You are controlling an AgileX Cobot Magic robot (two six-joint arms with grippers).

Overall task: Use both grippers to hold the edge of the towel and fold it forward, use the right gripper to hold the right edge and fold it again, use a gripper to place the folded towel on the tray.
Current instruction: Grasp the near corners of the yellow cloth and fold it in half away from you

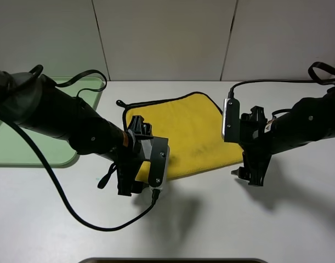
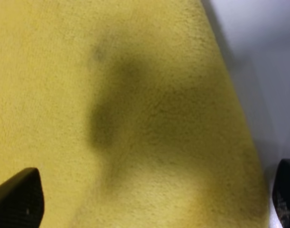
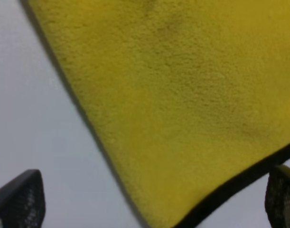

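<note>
Exterior high shows the left gripper (image 1: 131,188) hiding the near-left corner of the one towel (image 1: 194,129), which lies flat mid-table (image 1: 266,230). The single tray (image 1: 24,150), far left, is partly covered by that arm and cut by the frame. The right gripper (image 1: 254,179) hangs just beside the near-right corner. Both pairs of jaws stand wide apart. White table borders the towel's near and right sides.

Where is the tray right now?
In the exterior high view, the tray lies at the far left, partly hidden by the left arm, left of the towel.
</note>
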